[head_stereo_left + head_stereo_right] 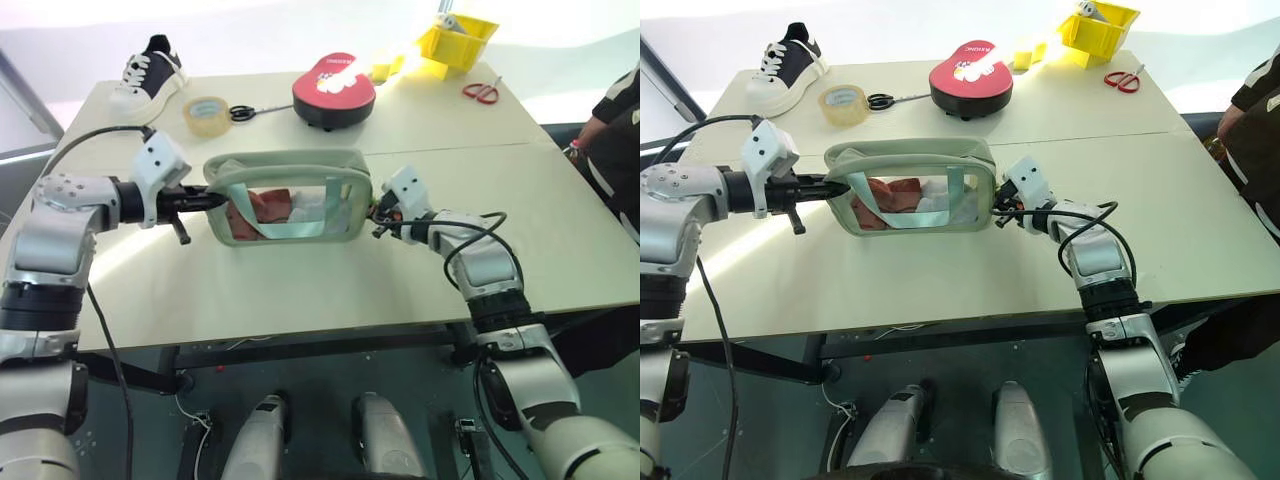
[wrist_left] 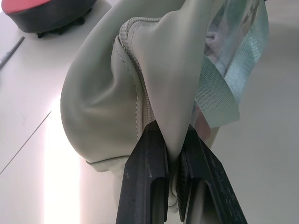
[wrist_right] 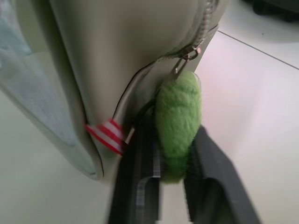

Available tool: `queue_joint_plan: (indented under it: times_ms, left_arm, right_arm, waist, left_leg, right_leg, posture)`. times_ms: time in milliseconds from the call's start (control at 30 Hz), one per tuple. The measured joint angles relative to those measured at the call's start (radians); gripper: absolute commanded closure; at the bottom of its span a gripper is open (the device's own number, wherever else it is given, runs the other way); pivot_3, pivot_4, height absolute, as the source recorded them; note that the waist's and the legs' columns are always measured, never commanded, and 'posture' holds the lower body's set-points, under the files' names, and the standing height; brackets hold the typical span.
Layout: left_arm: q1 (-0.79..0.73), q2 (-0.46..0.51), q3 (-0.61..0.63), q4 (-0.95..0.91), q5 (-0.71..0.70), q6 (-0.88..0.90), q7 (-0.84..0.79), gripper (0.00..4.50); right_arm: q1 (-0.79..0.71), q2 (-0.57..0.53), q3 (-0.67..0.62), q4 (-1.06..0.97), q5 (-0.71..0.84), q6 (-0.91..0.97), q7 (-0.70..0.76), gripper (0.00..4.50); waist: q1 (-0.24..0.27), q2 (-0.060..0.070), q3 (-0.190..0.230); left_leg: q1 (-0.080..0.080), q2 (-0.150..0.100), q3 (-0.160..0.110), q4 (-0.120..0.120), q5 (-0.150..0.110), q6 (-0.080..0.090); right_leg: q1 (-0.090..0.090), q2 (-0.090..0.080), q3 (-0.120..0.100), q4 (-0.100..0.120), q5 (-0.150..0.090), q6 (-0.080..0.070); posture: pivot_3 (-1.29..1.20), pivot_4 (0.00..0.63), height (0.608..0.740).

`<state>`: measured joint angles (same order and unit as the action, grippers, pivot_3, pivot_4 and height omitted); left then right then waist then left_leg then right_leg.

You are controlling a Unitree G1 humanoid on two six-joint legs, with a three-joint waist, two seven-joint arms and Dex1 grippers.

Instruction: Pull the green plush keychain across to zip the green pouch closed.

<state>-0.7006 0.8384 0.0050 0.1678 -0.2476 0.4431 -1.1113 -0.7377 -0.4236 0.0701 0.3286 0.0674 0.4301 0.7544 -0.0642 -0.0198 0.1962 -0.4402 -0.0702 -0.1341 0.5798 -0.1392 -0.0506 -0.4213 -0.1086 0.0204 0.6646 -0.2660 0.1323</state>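
Pinching the end fold of the green pouch between its two black fingers, the left tool is clamped tight on the sage fabric, and I judge this grip is there to anchor the bag so the zipper has something to pull against. The pouch stands long edge down on the desk, its clear window toward the robot, with a teal strap crossing the front and red and white contents showing through. At the opposite end the right tool sits with its fingers a little apart on either side of the green plush keychain, which hangs from the zipper pull at the pouch's upper corner; whether the pads are pressing the plush or only flanking it I cannot tell. A small red-and-white striped tab sticks out of the seam just beside the keychain. The zipper track seems to run along the top edge, so the likely step in hand is taking hold of the plush at this end. The desk is pale wood-toned and made of two joined panels. Far from the pouch lie a black-and-white sneaker, a roll of clear tape, black-handled scissors, a red round case, a yellow bin and red-handled scissors. A person's arm shows at the desk's right edge.
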Motion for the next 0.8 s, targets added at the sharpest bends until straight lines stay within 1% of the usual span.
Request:
queue_joint_plan:
  times_ms: [67,133,167,233,333,400,433,533,567,633,667,800]
  left_arm:
    - [0.0,0.0,0.0,0.001,0.0,-0.001,-0.001,4.5]
    - [0.001,0.002,0.001,0.005,0.0,-0.009,-0.001,4.5]
    - [0.001,0.005,0.001,0.01,0.001,-0.012,0.0,4.5]
    - [0.001,0.009,0.001,0.014,0.001,-0.017,0.0,4.5]
    - [0.001,0.011,0.006,0.018,-0.005,-0.012,-0.002,4.5]
    - [0.0,0.011,0.014,0.021,-0.018,0.005,-0.007,3.72]
    - [-0.002,0.011,0.018,0.025,-0.029,0.014,-0.01,3.42]
    - [-0.021,0.017,0.048,0.028,-0.081,0.062,-0.035,1.8]
    - [-0.027,0.026,0.059,0.028,-0.094,0.079,-0.04,1.35]
    - [-0.05,0.052,0.082,0.029,-0.121,0.116,-0.045,0.17]
    - [-0.057,0.066,0.095,0.029,-0.129,0.126,-0.047,0.04]
    - [-0.042,0.16,0.14,0.026,-0.15,0.175,-0.062,0.04]
  right_arm:
    - [-0.011,-0.075,0.0,-0.004,0.006,0.0,0.057,1.41]
    - [-0.04,-0.174,-0.004,-0.003,0.01,-0.004,0.132,0.35]
    - [-0.057,-0.206,-0.006,0.0,0.015,-0.011,0.162,0.05]
    - [-0.1,-0.286,-0.005,0.013,0.02,-0.034,0.251,0.05]
    - [-0.163,-0.361,-0.011,0.006,0.066,-0.031,0.388,0.05]
    - [-0.172,-0.372,-0.016,-0.038,0.114,-0.002,0.454,0.0]
    - [-0.173,-0.371,-0.016,-0.061,0.136,0.016,0.478,0.0]
    - [-0.175,-0.353,-0.015,-0.135,0.184,0.063,0.5,0.0]
    - [-0.175,-0.347,-0.015,-0.15,0.192,0.072,0.497,0.0]
    - [-0.175,-0.342,-0.015,-0.178,0.207,0.096,0.489,0.0]
    - [-0.175,-0.342,-0.015,-0.188,0.212,0.103,0.486,0.0]
    - [-0.144,-0.354,-0.026,-0.252,0.233,0.135,0.463,0.0]
  waist:
    - [0.001,0.0,0.0]
    - [0.001,0.0,0.0]
    - [0.0,0.0,0.0]
    - [-0.004,0.0,0.0]
    - [-0.005,0.0,0.0]
    - [-0.006,0.0,0.0]
    - [-0.006,0.0,0.0]
    - [-0.004,0.0,0.0]
    - [-0.004,0.0,0.0]
    - [-0.003,0.0,0.0]
    - [-0.003,0.0,0.0]
    - [-0.004,0.0,0.0]
  left_leg:
    - [0.0,0.0,0.0,0.0,0.0,0.0]
    - [0.0,0.0,0.0,0.0,0.0,0.0]
    - [0.0,0.0,0.0,0.0,0.0,0.0]
    - [0.0,0.0,0.001,0.0,0.0,0.0]
    - [0.0,0.001,0.001,0.0,0.0,0.001]
    - [0.0,0.001,0.001,0.0,0.0,0.001]
    - [0.0,0.001,0.001,0.0,0.0,0.001]
    - [0.0,0.001,0.0,0.0,0.0,0.001]
    - [0.0,0.001,0.0,0.0,0.0,0.001]
    - [-0.001,0.001,0.0,0.0,0.0,0.001]
    - [-0.001,0.0,0.0,0.0,0.0,0.001]
    - [-0.001,0.0,0.0,0.0,0.0,0.001]
  right_leg:
    - [0.0,0.0,0.0,0.0,0.0,0.0]
    - [0.0,0.0,0.0,0.0,0.0,0.0]
    - [0.0,0.0,0.0,0.0,0.0,0.0]
    - [0.0,0.0,0.0,0.0,0.0,0.0]
    - [0.0,0.0,0.0,0.0,0.0,0.0]
    - [0.0,0.0,0.0,0.0,0.0,0.0]
    - [0.0,0.0,0.0,0.0,0.0,0.0]
    - [0.0,0.0,0.0,0.0,0.0,0.0]
    - [0.0,0.0,0.0,0.0,0.0,0.0]
    - [-0.001,0.0,0.0,0.0,0.0,0.0]
    - [-0.001,0.0,0.0,-0.001,0.0,0.0]
    - [-0.001,-0.001,0.0,-0.001,0.0,0.0]
  posture:
    - [0.0,0.15,0.74]
    - [0.0,0.15,0.74]
    - [0.0,0.15,0.74]
    - [0.0,0.15,0.74]
    - [0.0,0.15,0.74]
    - [0.0,0.15,0.74]
    - [0.0,0.15,0.74]
    - [0.0,0.15,0.74]
    - [0.0,0.15,0.74]
    - [0.0,0.15,0.74]
    - [0.0,0.15,0.74]
    - [0.0,0.15,0.74]
